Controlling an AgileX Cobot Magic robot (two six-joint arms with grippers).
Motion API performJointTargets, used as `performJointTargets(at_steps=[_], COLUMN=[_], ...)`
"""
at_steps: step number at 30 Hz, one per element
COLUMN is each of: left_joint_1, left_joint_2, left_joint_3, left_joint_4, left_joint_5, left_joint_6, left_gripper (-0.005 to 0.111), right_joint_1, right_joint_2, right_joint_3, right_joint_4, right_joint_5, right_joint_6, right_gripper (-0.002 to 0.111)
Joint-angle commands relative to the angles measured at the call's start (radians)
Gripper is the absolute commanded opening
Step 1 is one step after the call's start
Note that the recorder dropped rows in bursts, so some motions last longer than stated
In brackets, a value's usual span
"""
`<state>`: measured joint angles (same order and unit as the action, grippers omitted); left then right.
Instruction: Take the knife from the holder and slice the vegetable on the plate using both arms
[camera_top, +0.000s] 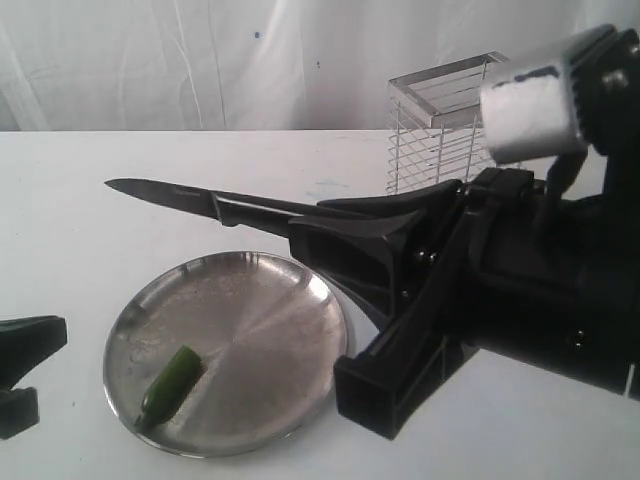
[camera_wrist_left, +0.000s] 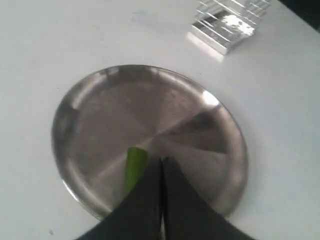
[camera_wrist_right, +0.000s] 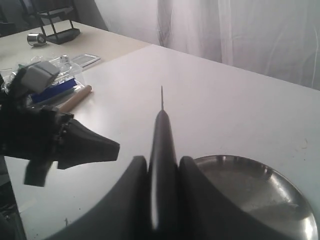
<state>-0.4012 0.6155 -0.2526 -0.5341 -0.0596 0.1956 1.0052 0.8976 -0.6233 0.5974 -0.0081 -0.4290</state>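
Observation:
My right gripper (camera_top: 300, 228) (camera_wrist_right: 162, 161) is shut on the handle of the black knife (camera_top: 200, 198) (camera_wrist_right: 161, 127). The knife is held level in the air above the far side of the plate (camera_top: 270, 310) (camera_wrist_right: 250, 192), its blade pointing left. A green pepper (camera_top: 172, 383) (camera_wrist_left: 135, 162) lies on the plate's near-left part. My left gripper (camera_top: 40, 340) (camera_wrist_left: 161, 161) (camera_wrist_right: 95, 146) hovers at the plate's left edge, shut on nothing, with the pepper well below it and off to its right. The wire holder (camera_top: 440, 130) (camera_wrist_left: 227, 25) stands behind the plate, partly hidden by the right arm.
The bulky right arm (camera_top: 520, 290) fills the right of the exterior view. Beyond the table's left edge, the right wrist view shows a second table with a plastic bag (camera_wrist_right: 50, 80), a wooden stick (camera_wrist_right: 75, 98) and a black rack (camera_wrist_right: 57, 25).

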Motion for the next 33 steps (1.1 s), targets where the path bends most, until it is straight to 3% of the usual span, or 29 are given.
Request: performJointTargets(at_steps=[1, 4, 6, 15, 33], left_joint_1=[-0.093, -0.173, -0.199, -0.21, -0.21], left_joint_2=[0.107, 0.198, 0.274, 0.563, 0.571], left_joint_3=[0.035, 0.035, 0.035, -0.025, -0.087], left_joint_4=[0.152, 0.519, 0.585, 0.565, 0.565], left_joint_5=[-0.248, -0.369, -0.478, -0.726, -0.725], left_joint_6=[-0.156, -0.451, -0.514, -0.514, -0.466], left_gripper=[0.0, 0.0, 0.0, 0.0, 0.0], right_joint_1=[0.002, 0.002, 0.002, 0.002, 0.002], right_joint_2=[0.003, 0.014, 0.039, 0.131, 0.241], right_joint_3=[-0.007, -0.007, -0.007, -0.007, -0.003], right_joint_4=[0.005, 0.005, 0.007, 0.02, 0.032], right_joint_5=[-0.045, -0.05, -0.046, -0.046, 0.111], right_joint_6=[0.022, 0.046, 0.051, 0.069, 0.075], right_gripper=[0.003, 0.003, 0.003, 0.003, 0.003])
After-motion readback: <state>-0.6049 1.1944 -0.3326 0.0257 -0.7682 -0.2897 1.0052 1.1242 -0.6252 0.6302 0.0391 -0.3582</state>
